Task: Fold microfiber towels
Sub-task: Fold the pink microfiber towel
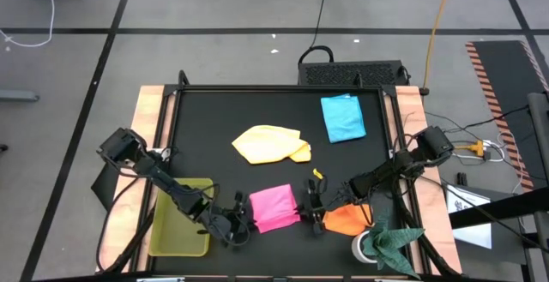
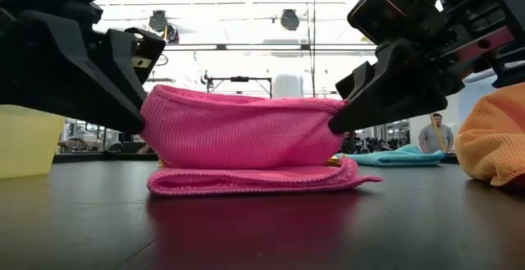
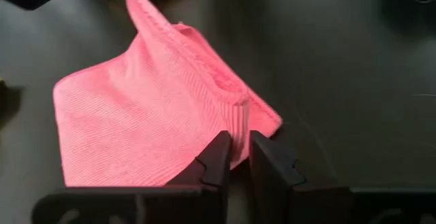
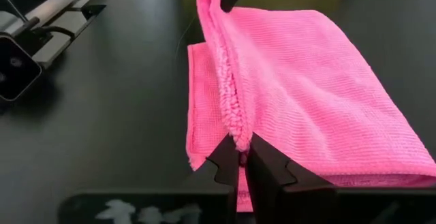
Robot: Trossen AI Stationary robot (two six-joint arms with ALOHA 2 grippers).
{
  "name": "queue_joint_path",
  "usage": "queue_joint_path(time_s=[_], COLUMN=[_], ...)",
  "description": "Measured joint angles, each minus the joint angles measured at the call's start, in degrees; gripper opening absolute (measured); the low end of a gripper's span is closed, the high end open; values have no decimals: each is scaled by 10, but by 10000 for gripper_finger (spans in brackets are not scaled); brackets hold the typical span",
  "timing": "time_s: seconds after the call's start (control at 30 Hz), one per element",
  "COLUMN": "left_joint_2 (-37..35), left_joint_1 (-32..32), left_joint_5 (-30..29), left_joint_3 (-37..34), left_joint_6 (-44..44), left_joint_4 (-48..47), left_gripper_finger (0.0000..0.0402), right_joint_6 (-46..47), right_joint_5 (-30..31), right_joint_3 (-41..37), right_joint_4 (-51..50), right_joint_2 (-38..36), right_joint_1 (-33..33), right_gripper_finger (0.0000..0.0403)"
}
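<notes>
On the black table (image 1: 214,111), left hand (image 3: 237,157) and right hand (image 4: 242,157) pinching pink towel (image 2: 246,130).

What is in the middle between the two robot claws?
The pink towel. In the high view it lies between the left gripper and right gripper; the low view shows each pinching one end of its lifted upper layer.

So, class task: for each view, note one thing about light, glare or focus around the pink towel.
Low view: the room behind is blown out white, so both grippers read as silhouettes beside the pink microfiber towel, which reflects faintly in the glossy black table. Left wrist view: slightly soft. Right wrist view: weave sharp. High view: even light.
</notes>
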Motion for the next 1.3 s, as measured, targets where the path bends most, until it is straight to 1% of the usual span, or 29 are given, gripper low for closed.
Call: queue_joint_path(time_s=[0.13, 0.33, 0.43, 0.5, 0.57, 0.63, 0.7, 0.73, 0.93, 1.0, 1.1, 1.13, 1.23, 1.3], left_joint_2=[0, -3, -18, -33, -45, -50, -51, -50, -40, -40, -40, -40, -40, -40], left_joint_1=[1, 5, 5, 4, 6, 14, 27, 36, 104, 123, 141, 144, 147, 146], left_joint_5=[22, 24, 24, 24, 24, 18, 8, 6, 10, 24, 37, 37, 37, 39], left_joint_3=[0, 0, -1, -1, -1, 0, 0, 0, 0, 0, 0, 0, -8, -17], left_joint_6=[-2, -15, -34, -47, -54, -58, -68, -76, -136, -153, -177, -182, -186, -190], left_joint_4=[-2, -11, -17, -15, -2, 5, -1, -11, -61, -86, -128, -137, -146, -147], left_gripper_finger=[95, 153, 168, 171, 172, 172, 172, 172, 172, 172, 172, 173, 173, 172], right_joint_6=[-2, 23, 46, 48, 54, 58, 59, 58, 63, 64, 79, 82, 95, 100], right_joint_5=[-2, -61, -82, -103, -102, -80, -57, -56, -52, -40, -40, -40, -36, -17], right_joint_3=[0, 0, 0, 0, 0, 0, 0, 0, 0, 0, 0, 0, 0, 0], right_joint_4=[0, 1, -19, -39, -45, -29, -1, 7, 33, 41, 42, 41, 39, 40], right_joint_2=[0, 0, -10, -26, -43, -56, -59, -58, -23, -5, 19, 27, 46, 56], right_joint_1=[0, 0, 0, -1, 0, 0, -4, -9, -44, -57, -80, -86, -106, -114], right_gripper_finger=[49, 131, 164, 176, 180, 177, 163, 154, 73, 44, 9, 5, 11, 12])
